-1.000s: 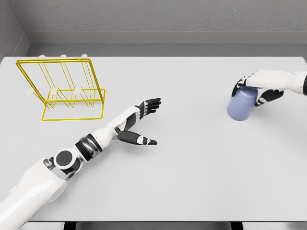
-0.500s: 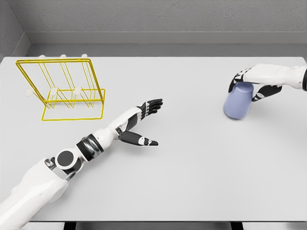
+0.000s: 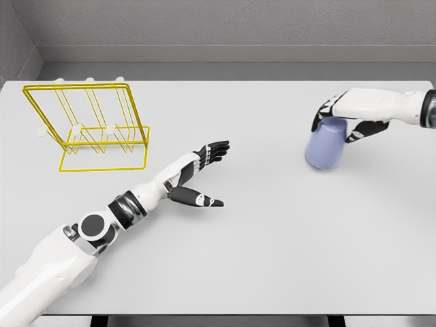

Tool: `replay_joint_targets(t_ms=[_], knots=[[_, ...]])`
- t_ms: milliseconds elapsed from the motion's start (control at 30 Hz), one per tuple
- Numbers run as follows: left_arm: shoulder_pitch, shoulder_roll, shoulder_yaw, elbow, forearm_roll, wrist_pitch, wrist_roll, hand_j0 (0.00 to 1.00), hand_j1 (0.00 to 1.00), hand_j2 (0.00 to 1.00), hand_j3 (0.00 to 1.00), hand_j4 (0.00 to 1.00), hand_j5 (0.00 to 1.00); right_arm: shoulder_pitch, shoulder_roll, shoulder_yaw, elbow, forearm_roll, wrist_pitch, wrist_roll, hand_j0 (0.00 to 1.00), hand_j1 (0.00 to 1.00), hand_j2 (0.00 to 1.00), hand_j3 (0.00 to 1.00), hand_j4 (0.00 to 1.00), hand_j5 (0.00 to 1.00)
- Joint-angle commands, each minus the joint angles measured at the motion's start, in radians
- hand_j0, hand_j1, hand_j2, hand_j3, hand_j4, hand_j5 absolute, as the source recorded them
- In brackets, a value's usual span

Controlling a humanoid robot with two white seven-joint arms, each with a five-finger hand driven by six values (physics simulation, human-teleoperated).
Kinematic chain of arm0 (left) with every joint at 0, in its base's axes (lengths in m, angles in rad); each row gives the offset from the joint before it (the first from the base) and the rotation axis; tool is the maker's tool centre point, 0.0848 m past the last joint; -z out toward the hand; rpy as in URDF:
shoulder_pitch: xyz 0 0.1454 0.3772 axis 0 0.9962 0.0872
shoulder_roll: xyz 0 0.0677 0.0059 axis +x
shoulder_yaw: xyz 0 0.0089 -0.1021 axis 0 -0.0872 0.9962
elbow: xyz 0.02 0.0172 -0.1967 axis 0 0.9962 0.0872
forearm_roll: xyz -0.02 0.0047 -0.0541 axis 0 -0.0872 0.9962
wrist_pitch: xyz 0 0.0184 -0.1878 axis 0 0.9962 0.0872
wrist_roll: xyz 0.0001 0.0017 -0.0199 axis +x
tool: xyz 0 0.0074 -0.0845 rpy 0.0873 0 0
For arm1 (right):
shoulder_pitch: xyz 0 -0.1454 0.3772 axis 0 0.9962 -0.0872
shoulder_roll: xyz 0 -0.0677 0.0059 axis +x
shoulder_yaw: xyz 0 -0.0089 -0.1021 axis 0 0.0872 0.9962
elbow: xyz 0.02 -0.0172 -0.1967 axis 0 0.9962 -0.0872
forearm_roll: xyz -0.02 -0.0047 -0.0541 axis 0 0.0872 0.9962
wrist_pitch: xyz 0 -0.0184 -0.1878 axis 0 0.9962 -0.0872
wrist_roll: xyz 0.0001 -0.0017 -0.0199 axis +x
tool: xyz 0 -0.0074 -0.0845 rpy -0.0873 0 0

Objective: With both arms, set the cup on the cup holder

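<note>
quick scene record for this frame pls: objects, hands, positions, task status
cup: pale blue plastic cup, tilted, at the table's right side
holder: yellow wire cup holder, far left of the table, nothing on it
table: flat light grey table
right hand: right hand gripping the cup from above, fingers wrapped over its upper end
left hand: left hand open, palm turned toward the cup, near the table's middle, holding nothing
gap: cup and left hand well apart
task status: cup not yet on the holder
</note>
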Motion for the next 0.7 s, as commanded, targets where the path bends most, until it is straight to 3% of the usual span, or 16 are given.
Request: replay_joint_targets(t_ms=[0, 667], knots=[[0.0, 0.001, 0.002, 0.002, 0.004, 0.001, 0.0, 1.0, 1.0, 1.0, 1.0, 1.0, 1.0, 0.0, 0.001, -0.001, -0.018, -0.006, 0.002, 0.0, 0.64, 0.64, 0.64, 0.64, 0.64, 0.64], [0.0, 0.0, 0.003, 0.002, 0.005, 0.001, 0.001, 1.0, 1.0, 1.0, 1.0, 1.0, 1.0, 0.0, 0.064, 0.007, -0.107, -0.006, 0.002, 0.003, 0.64, 0.64, 0.64, 0.64, 0.64, 0.64]])
